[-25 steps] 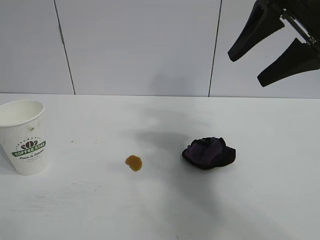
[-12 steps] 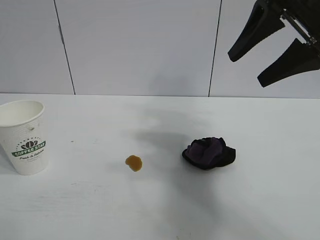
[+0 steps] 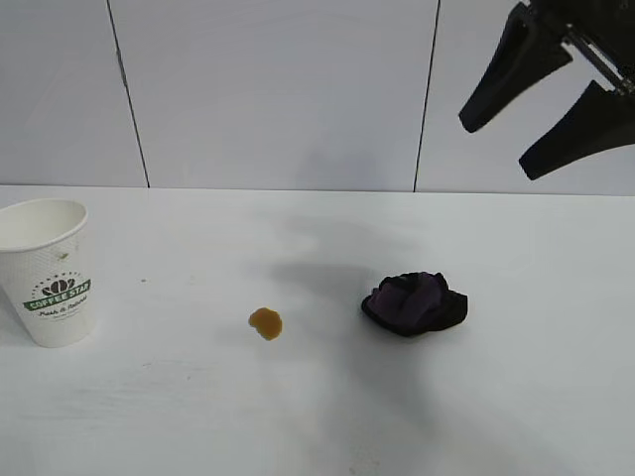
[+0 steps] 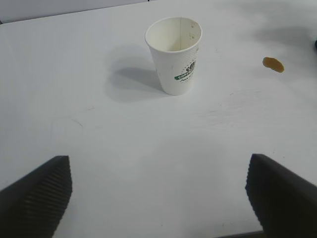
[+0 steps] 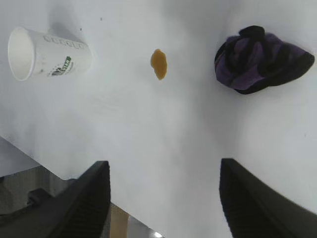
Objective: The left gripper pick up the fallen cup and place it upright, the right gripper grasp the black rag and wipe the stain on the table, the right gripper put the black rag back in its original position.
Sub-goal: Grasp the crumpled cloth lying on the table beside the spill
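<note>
R gripper (image 3: 531,132) shifted slightly, jaws apart, empty | L gripper (image 4: 158,191) wide apart | cup (image 3: 50,271) upright, label prob. "COFFEE STAR"

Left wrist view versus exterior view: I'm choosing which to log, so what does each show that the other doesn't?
Only the left wrist view shows the left gripper, its black ribbed fingers open and empty. Only the exterior view shows the bunched black-and-purple rag and the right gripper, open, high above the rag. Both show the upright white paper coffee cup, the small brown-orange stain and the white table.
</note>
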Controlling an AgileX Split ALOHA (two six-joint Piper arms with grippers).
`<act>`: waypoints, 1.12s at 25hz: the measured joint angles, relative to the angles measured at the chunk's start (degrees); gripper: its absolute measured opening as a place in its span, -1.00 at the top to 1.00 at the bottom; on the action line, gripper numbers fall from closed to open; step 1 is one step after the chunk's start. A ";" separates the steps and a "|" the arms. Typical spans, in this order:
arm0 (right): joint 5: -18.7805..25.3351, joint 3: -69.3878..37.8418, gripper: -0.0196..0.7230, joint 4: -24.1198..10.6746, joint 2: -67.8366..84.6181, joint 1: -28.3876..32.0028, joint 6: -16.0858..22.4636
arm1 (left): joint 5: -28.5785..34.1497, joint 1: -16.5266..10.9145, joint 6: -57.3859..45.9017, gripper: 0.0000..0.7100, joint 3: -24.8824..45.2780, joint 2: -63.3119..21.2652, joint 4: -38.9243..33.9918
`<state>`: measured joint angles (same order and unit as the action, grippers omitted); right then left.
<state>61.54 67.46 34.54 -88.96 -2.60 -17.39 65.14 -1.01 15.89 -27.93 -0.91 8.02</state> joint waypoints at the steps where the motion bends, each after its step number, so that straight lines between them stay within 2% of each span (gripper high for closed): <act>1: 0.00 0.00 -0.24 -2.18 0.00 0.00 0.46 | 0.00 0.00 -0.11 -0.93 0.05 0.00 0.00; 4: -0.72 0.00 -0.24 -7.05 0.00 0.00 1.76 | 0.00 0.00 -0.11 -0.93 0.05 0.00 0.00; 6: -2.08 0.00 -0.24 -8.60 0.00 0.00 2.21 | 0.00 0.00 -0.11 -0.93 0.05 0.00 0.00; 13: -3.49 0.17 -0.24 -9.49 -6.19 -0.67 2.70 | 0.00 0.00 -0.11 -0.93 0.05 0.00 0.00; 18: -8.60 0.17 -0.24 -9.61 -12.75 -4.29 3.22 | 0.00 0.00 -0.16 -0.93 0.05 0.00 -0.05; 23: -11.81 3.45 -0.24 -11.12 -19.83 -7.11 6.09 | 0.00 0.00 -0.16 -0.93 0.05 0.00 -0.05; 28: -10.67 11.20 -0.24 -12.63 -26.13 -8.34 9.41 | 0.00 0.00 -0.16 -0.93 0.05 0.00 -0.05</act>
<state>50.87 78.66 21.91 -115.09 -10.93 -7.98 65.14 -1.01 15.73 -27.87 -0.91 7.97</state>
